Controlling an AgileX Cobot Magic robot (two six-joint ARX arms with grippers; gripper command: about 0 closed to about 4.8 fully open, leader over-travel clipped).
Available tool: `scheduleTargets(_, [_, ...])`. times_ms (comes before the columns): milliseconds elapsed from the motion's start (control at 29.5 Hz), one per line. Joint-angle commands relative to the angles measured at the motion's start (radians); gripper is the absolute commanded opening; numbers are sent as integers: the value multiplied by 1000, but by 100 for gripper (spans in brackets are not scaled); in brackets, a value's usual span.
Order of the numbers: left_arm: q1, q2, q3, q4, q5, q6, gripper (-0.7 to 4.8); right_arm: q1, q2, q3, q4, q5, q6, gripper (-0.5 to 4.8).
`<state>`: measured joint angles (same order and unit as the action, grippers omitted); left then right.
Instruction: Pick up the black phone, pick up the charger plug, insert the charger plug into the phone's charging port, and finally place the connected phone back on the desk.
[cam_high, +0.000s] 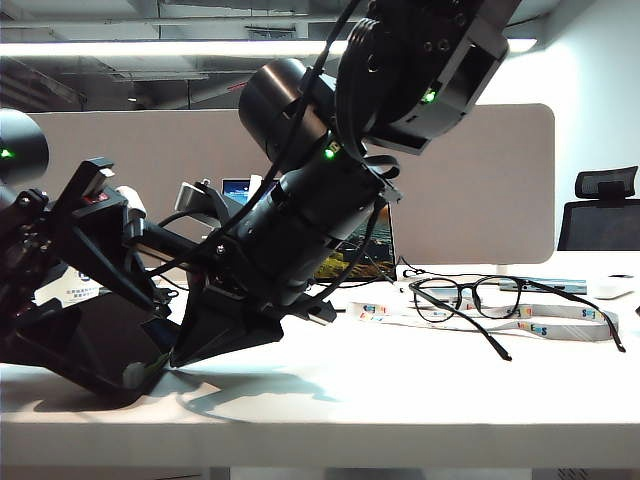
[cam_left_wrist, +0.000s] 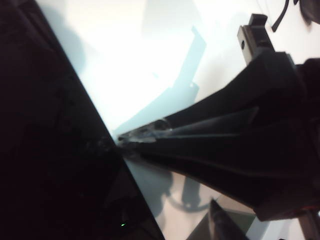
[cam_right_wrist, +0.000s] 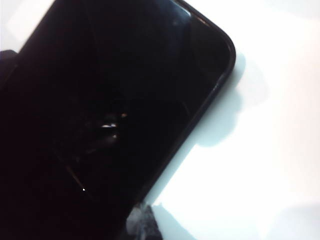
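Two hands, left (cam_high: 120, 300) and right (cam_high: 210, 335) (shut), meet one black phone (cam_right_wrist: 115, 110).

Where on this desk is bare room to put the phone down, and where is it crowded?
Free: the white desk along its front edge, between the right gripper and the glasses. Crowded: the left side, where the left gripper is closing on the black phone and the shut right gripper meets it. The lanyard and laptop fill the back.

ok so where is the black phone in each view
Exterior view: the black phone sits low at far left, tilted, behind the left gripper.
Left wrist view: the phone fills the dark half.
Right wrist view: it fills most.
Shared landmark: the white desk.
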<state>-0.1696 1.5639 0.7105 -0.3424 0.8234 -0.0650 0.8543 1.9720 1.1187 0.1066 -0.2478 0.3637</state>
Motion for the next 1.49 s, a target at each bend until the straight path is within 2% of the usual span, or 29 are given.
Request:
scheduleTargets(34, [-15, 2, -2, 1, -19, 1, 317, 3, -5, 6, 18, -9, -1, -3])
scheduleTargets(135, [-15, 2, -2, 1, -20, 1, 268, 3, -5, 6, 17, -9, -1, -3])
scheduleTargets(406, [-14, 2, -2, 28, -23, 0, 267, 1, -5, 6, 8, -6, -1, -3])
scheduleTargets(508, [-14, 2, -2, 29, -50, -3, 241, 1, -5, 6, -1, 2, -1, -3])
scheduleTargets(812, [-14, 2, -2, 29, -69, -3, 237, 0, -5, 6, 0, 2, -2, -3])
scheduleTargets(948, [-14, 2, -2, 30, -86, -3, 121, 0, -5, 6, 0, 2, -2, -3])
scheduleTargets(1083, [-14, 2, -2, 37, -86, -3, 41, 0, -5, 6, 0, 2, -2, -3])
scheduleTargets(1151, [-14, 2, -2, 38, -86, -3, 18, 0, -5, 6, 0, 2, -2, -3])
scheduleTargets(1489, [-14, 1, -2, 72, -85, -2, -6, -11, -22, 6, -19, 1, -1, -3])
